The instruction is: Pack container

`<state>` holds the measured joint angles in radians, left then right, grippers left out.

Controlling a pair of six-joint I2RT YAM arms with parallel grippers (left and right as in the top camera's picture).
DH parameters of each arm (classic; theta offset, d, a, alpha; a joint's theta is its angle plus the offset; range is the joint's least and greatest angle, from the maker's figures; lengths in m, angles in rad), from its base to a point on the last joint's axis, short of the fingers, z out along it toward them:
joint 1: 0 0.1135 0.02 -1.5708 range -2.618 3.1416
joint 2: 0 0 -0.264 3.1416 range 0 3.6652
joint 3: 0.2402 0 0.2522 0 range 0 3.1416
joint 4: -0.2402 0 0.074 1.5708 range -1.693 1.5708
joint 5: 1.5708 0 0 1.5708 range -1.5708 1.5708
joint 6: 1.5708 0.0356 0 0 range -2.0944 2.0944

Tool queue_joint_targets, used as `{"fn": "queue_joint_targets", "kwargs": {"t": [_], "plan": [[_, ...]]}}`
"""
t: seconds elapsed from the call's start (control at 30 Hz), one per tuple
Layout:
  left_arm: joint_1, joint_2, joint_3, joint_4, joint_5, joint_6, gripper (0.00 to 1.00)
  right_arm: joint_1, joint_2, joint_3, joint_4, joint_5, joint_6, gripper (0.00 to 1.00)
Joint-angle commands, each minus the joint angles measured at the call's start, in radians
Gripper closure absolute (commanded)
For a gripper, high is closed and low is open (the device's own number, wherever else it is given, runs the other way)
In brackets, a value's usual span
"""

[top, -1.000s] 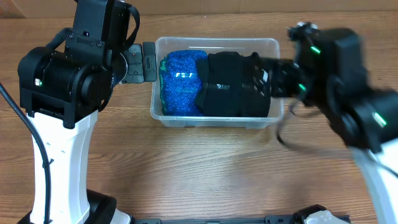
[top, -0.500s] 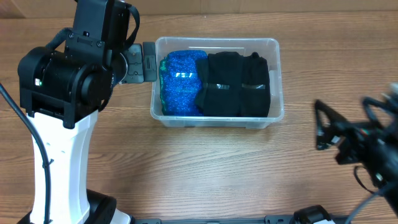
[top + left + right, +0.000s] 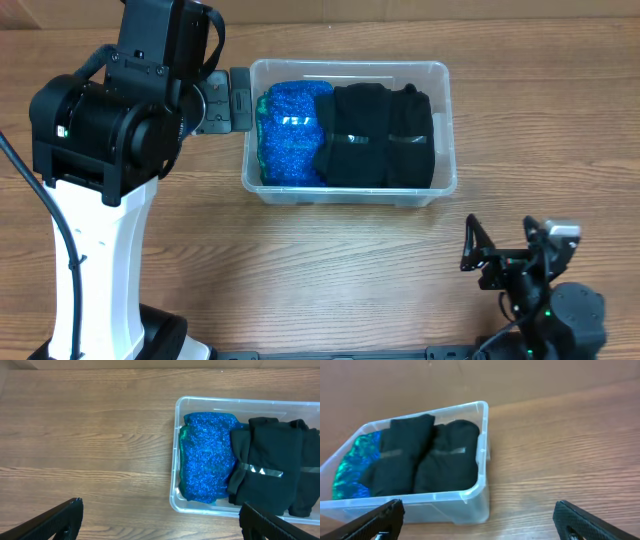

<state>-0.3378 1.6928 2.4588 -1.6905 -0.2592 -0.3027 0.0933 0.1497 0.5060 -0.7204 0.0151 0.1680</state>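
Observation:
The clear plastic container [image 3: 443, 130] stands at the back middle of the table. Inside it lie a blue glittery bundle [image 3: 290, 135] on the left and folded black cloth [image 3: 380, 135] on the right. My left gripper [image 3: 228, 100] hovers just left of the container, open and empty. Its wrist view [image 3: 160, 515] shows the container rim [image 3: 176, 450], the blue bundle [image 3: 207, 455] and the black cloth [image 3: 270, 470]. My right gripper [image 3: 478, 252] is low at the front right, open and empty. Its wrist view [image 3: 477, 510] faces the container's corner [image 3: 482, 435] and the black cloth [image 3: 430, 455].
The wooden table [image 3: 330, 270] stretches in front of the container. The left arm's white column [image 3: 95, 260] stands at the front left. A brown cardboard surface [image 3: 470, 380] lies behind the table.
My right arm has pulled back from over the container's right side and dropped to the table's front right. The left arm and the container's contents have not moved.

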Motion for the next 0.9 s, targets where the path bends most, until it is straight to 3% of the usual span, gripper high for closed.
{"fn": "queue_joint_targets", "kwargs": {"t": [0.0, 0.4, 0.87], "plan": [[0.004, 0.002, 0.002, 0.002, -0.013, 0.019, 0.00, -0.024, -0.086, -0.106, 0.031, -0.010, -0.005, 0.00], [0.004, 0.002, 0.002, 0.001, -0.013, 0.019, 0.00, -0.057, -0.147, -0.356, 0.166, -0.010, -0.005, 0.00], [0.004, 0.002, 0.002, 0.001, -0.013, 0.019, 0.00, -0.057, -0.147, -0.358, 0.171, -0.013, -0.005, 0.00]]}}
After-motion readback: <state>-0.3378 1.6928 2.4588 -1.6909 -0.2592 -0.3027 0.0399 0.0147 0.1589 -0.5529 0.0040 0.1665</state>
